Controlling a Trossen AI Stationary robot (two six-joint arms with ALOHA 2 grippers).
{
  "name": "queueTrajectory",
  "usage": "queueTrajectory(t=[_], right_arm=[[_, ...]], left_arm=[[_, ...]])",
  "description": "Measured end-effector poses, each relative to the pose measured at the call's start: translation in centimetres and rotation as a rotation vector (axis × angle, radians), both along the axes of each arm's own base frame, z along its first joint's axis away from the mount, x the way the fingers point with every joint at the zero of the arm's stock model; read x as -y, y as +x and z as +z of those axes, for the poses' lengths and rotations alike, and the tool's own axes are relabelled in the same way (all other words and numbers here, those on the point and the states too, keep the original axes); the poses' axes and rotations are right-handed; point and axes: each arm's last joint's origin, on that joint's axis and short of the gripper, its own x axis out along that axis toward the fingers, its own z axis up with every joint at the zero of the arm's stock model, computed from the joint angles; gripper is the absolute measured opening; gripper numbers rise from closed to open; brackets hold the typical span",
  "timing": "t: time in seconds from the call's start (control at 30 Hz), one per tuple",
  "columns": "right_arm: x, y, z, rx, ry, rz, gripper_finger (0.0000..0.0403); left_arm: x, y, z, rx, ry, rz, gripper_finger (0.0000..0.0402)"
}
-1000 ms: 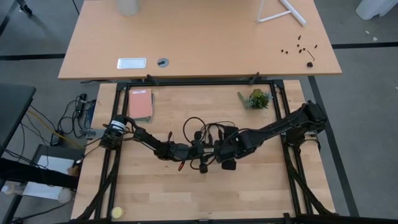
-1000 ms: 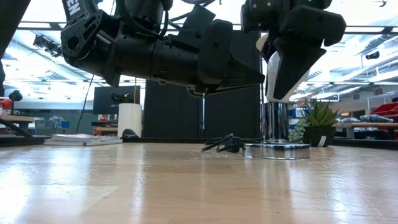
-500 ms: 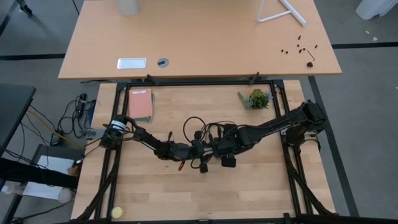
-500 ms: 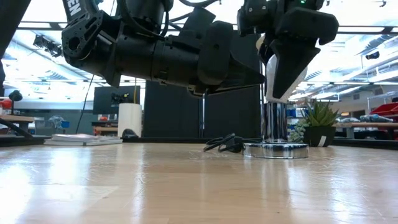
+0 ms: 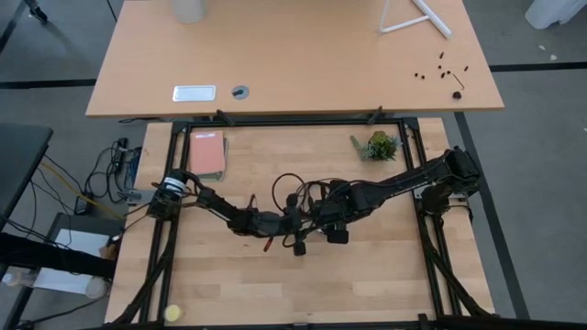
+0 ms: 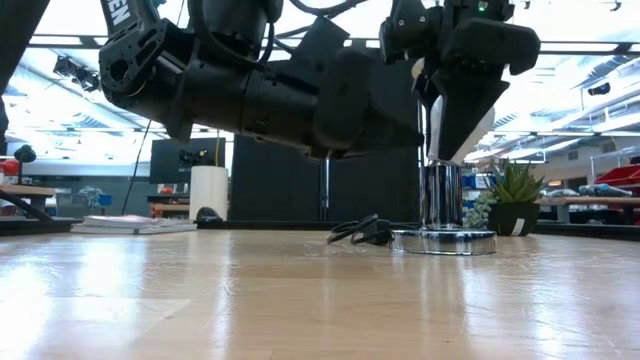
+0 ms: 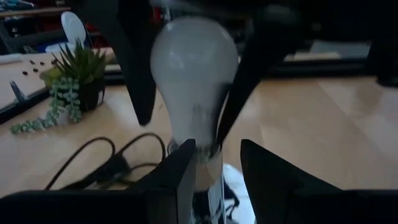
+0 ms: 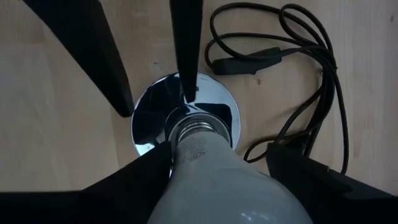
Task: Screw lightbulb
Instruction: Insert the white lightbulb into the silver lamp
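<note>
The wooden table (image 5: 229,284) carries both dark arms, which meet near its middle. The left arm reaches in low and nearly level, and its left gripper (image 7: 217,165) has its two fingers on either side of the chrome socket stem (image 6: 440,195), just under the lightbulb's screw end. The fingers are only partly spread, close to the stem on both sides; whether they actually press on it I cannot tell. The right arm comes in from the other side and drops its right gripper (image 6: 452,120) straight down over the same spot. Its fingers (image 7: 134,68) straddle the round part of the lightbulb (image 7: 194,74), one on each flank, partly open and close to the glass; a firm grip is not clearly visible.

The lightbulb stands upright between the right jaws, its greyish screw end (image 8: 196,134) seated down in the socket, directly above the left jaws. The round chrome socket base (image 6: 444,241) rests flat on the table below both grippers. A thin black cord (image 8: 298,81) loops loosely on the wood just beside the base, on the far side of the left jaws. A small potted plant (image 5: 379,145) stands well away from both grippers near the table's back edge, and a reddish book (image 5: 207,154) lies near the opposite back corner
</note>
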Motion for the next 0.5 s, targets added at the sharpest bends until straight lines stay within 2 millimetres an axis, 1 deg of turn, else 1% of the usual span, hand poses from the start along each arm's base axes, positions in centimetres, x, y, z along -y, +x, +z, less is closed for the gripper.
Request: queueTrajectory(t=[0.1, 0.3, 0.4, 0.5], right_arm=[[0.0, 0.0, 0.0, -0.002, -0.002, 0.009, 0.0274], [0.0, 0.0, 0.0, -0.005, 0.023, 0.026, 0.0252], [-0.1, 0.0, 0.1, -0.007, 0.045, 0.037, 0.0252], [-0.1, 0.1, 0.3, -0.011, 0.064, 0.047, 0.0265]], left_arm=[[0.0, -0.1, -0.3, -0.033, 0.001, 0.0, 0.0132], [-0.3, -0.1, -0.7, -0.067, -0.013, 0.011, 0.0132], [-0.3, -0.1, -0.9, -0.088, -0.009, 0.012, 0.0132], [-0.5, -0.1, -1.1, -0.106, -0.048, 0.024, 0.0132]])
